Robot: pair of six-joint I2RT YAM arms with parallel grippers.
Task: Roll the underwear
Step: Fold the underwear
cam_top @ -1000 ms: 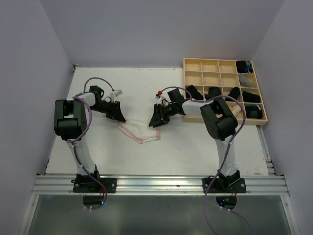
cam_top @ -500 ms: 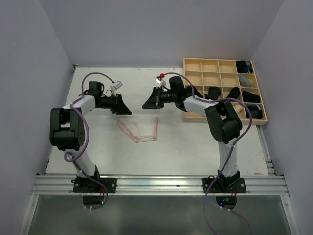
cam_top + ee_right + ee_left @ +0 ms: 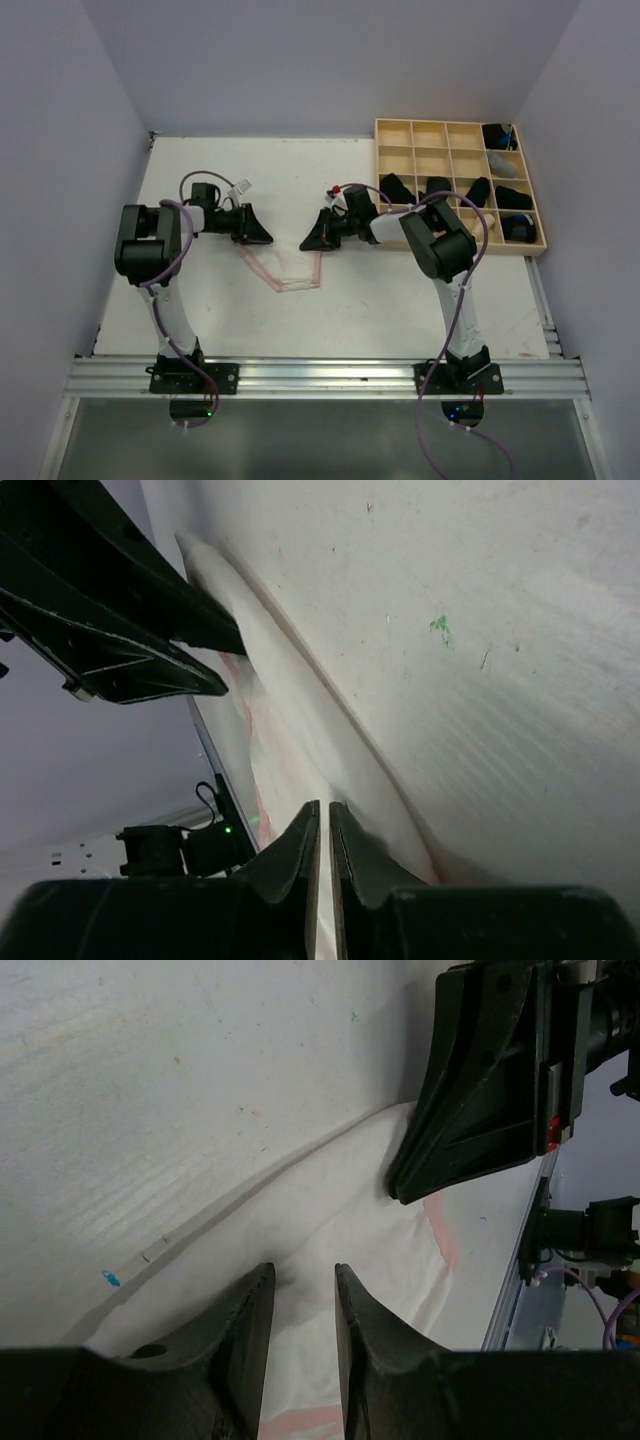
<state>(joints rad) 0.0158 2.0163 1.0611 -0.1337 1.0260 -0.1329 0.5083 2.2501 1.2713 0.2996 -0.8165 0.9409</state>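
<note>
Lying flat on the desk (image 3: 400, 300), the whitish underwear (image 3: 290, 263) with pink edging spreads between the two arms, well left of the wooden grid tray (image 3: 380, 150) at the far right, where black rolls (image 3: 515, 198) fill several compartments. The left gripper (image 3: 264, 239) stands narrowly open, its fingers straddling the cloth's far left corner with a small wrinkle at the tips. The right gripper (image 3: 308, 243) is drawn almost together at the far right corner, only a thin slit showing; whether cloth is nipped in it I cannot tell. This fabric looks thin, light and limp, likely to sag and bunch, so the two far corners along the pink edging seem the best places to pinch.
</note>
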